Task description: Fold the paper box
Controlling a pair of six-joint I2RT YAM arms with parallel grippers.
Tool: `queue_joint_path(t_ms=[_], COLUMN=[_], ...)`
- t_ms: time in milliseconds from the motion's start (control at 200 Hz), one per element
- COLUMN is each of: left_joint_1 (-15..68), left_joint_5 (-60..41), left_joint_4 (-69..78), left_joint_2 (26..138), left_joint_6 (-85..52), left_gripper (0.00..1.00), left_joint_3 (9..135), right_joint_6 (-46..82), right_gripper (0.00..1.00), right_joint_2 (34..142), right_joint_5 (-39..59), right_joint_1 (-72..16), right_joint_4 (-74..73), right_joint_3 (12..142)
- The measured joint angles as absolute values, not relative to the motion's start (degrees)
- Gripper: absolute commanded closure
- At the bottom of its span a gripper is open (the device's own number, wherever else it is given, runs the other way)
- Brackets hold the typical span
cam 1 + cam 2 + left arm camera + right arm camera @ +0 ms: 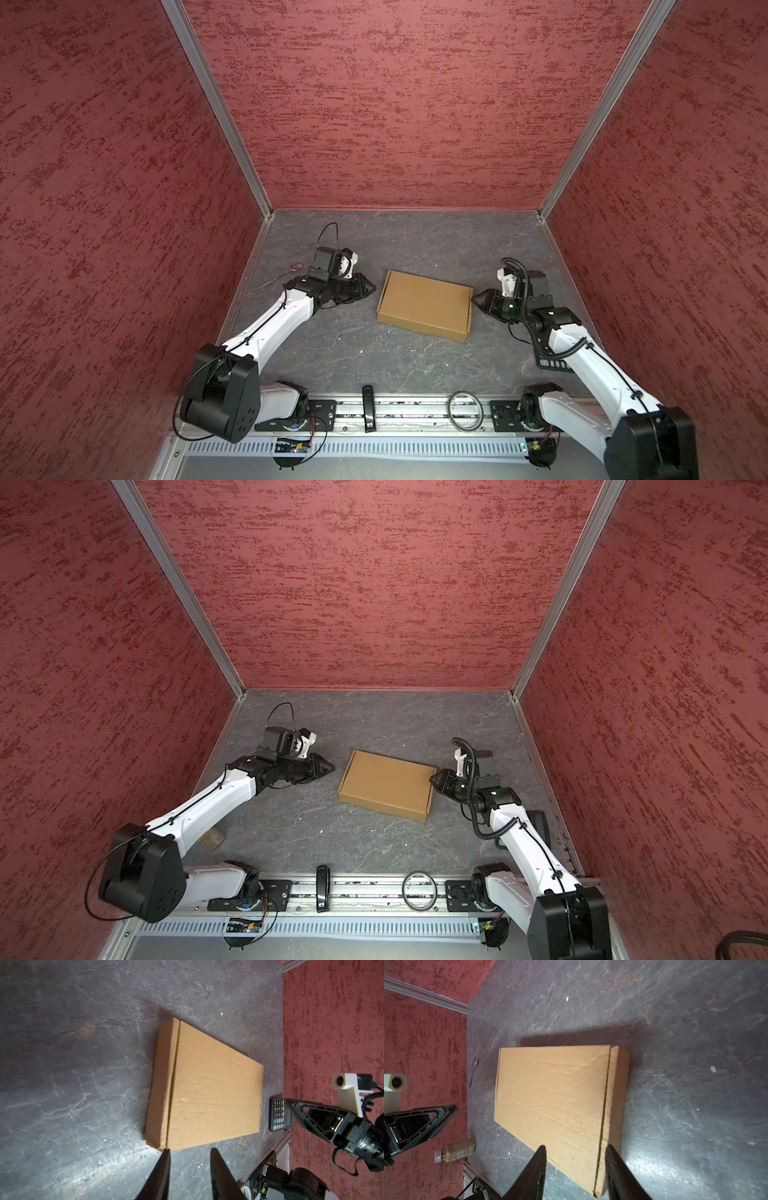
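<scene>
The paper box (pixel 424 305) (pixel 386 783) lies closed and flat in the middle of the grey table, a shallow brown cardboard mailer. Low over the table, my left gripper (pixel 372 286) (pixel 332 767) sits just left of it. In the left wrist view that gripper (pixel 190 1150) is open, with only table between its fingers and the box (pixel 207 1084) just beyond their tips. My right gripper (pixel 473 298) (pixel 432 777) is at the box's right edge. In the right wrist view it (pixel 576 1147) is open, its fingers spread on either side of a box (pixel 554 1101) corner without clamping it.
A spoon (pixel 297 267) (pixel 475 1061) lies behind the left arm by the wall. A calculator (pixel 278 1114) lies under the right arm. A small bottle (pixel 455 1150) (pixel 212 837) rests beneath the left arm. A ring (pixel 464 409) and a black bar (pixel 368 409) sit on the front rail.
</scene>
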State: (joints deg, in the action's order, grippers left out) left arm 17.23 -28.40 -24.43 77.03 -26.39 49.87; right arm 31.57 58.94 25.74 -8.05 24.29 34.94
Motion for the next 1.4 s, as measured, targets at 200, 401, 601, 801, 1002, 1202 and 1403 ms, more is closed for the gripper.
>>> queue_joint_path(t_ms=[200, 401, 601, 801, 1002, 1202, 1403], left_joint_1=[16.6, 16.8, 17.8, 18.4, 19.5, 19.8, 19.7], left_joint_5=[-29.7, -31.3, -32.0, -32.4, -32.7, -31.8, -30.3], left_joint_4=[-19.4, -14.3, -11.0, -8.8, -7.3, -6.1, -5.7], left_joint_2=[84.4, 89.6, 94.2, 97.2, 97.5, 97.5, 97.5], left_joint_6=[-23.9, -23.1, -22.8, -22.8, -23.2, -24.0, -24.9], left_gripper=[0.65, 0.65, 0.65, 0.65, 0.67, 0.69, 0.7], left_joint_3=[51.2, 51.9, 52.6, 53.5, 53.6, 53.3, 52.3], right_joint_6=[32.7, 33.5, 34.2, 34.3, 34.3, 34.3, 33.7], right_gripper=[0.48, 0.48, 0.48, 0.48, 0.49, 0.49, 0.49], right_joint_2=[61.8, 65.5, 69.1, 70.5, 72.4, 76.0, 79.9], right_joint_5=[25.7, 25.6, 25.4, 24.9, 24.6, 24.3, 23.2], right_joint_1=[-8.4, -9.7, -11.2, -12.1, -13.1, -13.5, -13.7], right_joint_4=[21.3, 18.0, 15.5, 14.3, 13.4, 13.1, 13.1], right_joint_3=[32.8, 32.6, 32.6, 32.6, 32.7, 35.0, 39.4])
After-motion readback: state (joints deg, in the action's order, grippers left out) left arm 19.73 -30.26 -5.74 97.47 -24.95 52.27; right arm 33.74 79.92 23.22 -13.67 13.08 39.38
